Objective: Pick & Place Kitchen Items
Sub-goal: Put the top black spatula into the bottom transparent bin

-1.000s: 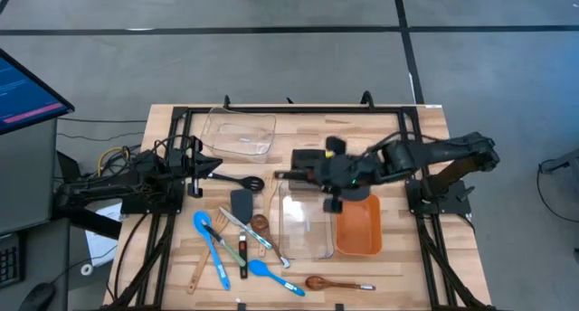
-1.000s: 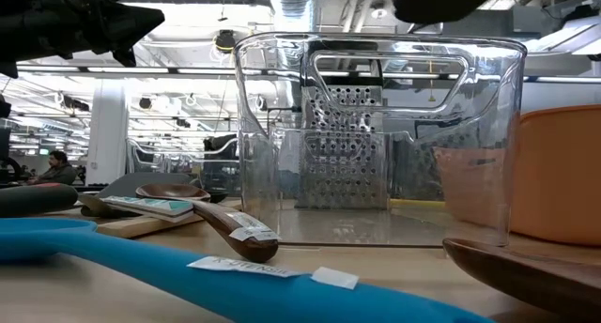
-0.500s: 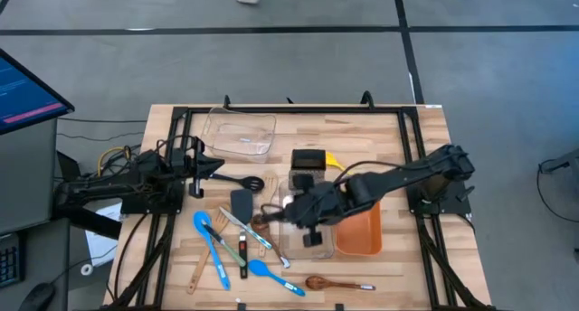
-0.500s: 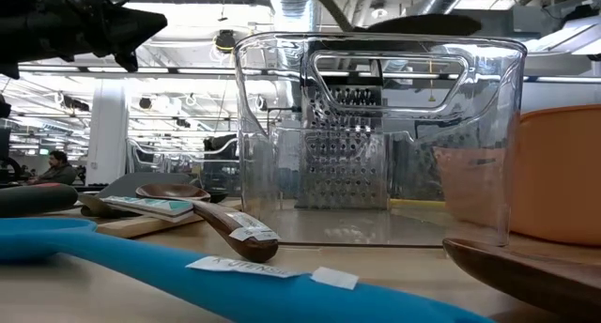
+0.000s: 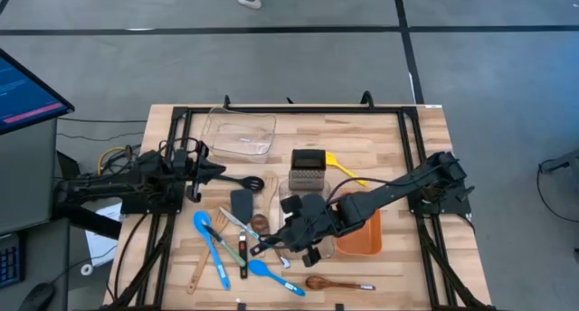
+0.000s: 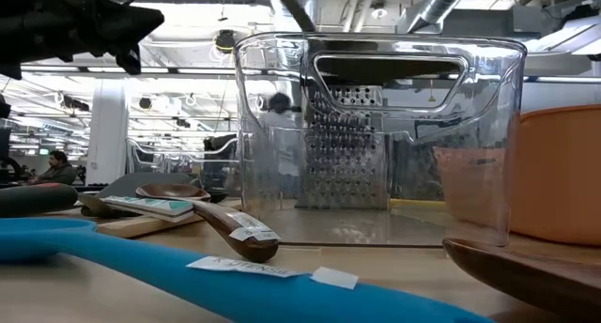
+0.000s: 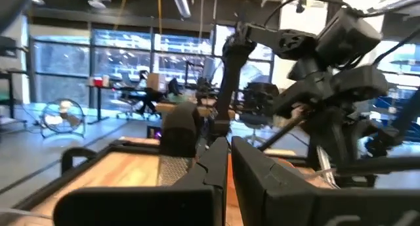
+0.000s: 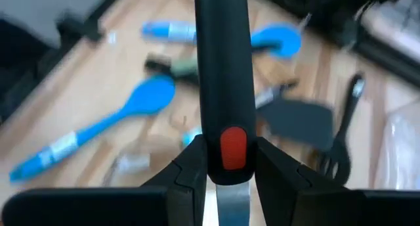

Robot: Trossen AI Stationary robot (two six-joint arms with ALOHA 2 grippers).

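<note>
**A long black-handled utensil in my right gripper, held over the pile**

My left gripper [image 5: 194, 171] waits by the table's left edge, clenched on nothing.

Just right of it, towards the near edge, lies the loose pile: two blue spoons [image 5: 213, 249], a black turner [image 5: 242, 202], a black slotted spoon [image 5: 239, 181] and some wooden pieces I cannot sort out from above.

Over the right side of that pile, near the middle of the table, my right gripper [image 8: 225, 165] is grasping the black-handled utensil [image 8: 222, 68]. In the wrist view the handle runs straight out between my fingers [image 8: 187, 170]. A red tab sits level with the fingertips and a strip of bright metal shows behind it. That suggests a single-handled tool with a metal shank or blade to me, though I cannot see the working end.

I judge the piece light and stiff, so the load is small. The handle looks smooth and rounded, so it could roll or slide between my pads. With so much of its length standing out past my grip it will tend to swing on a fast move. A hold nearer the middle would be steadier, but this one at the tab looks square and centred.

Further right, the steel grater [image 5: 308, 169] stands upright towards the far edge, with a yellow spoon [image 5: 345, 170] beside it. I judge it heavier and sharp-faced, best taken by its top handle. The orange bin [image 5: 365, 235] sits beyond my arm, towards the right edge.
</note>
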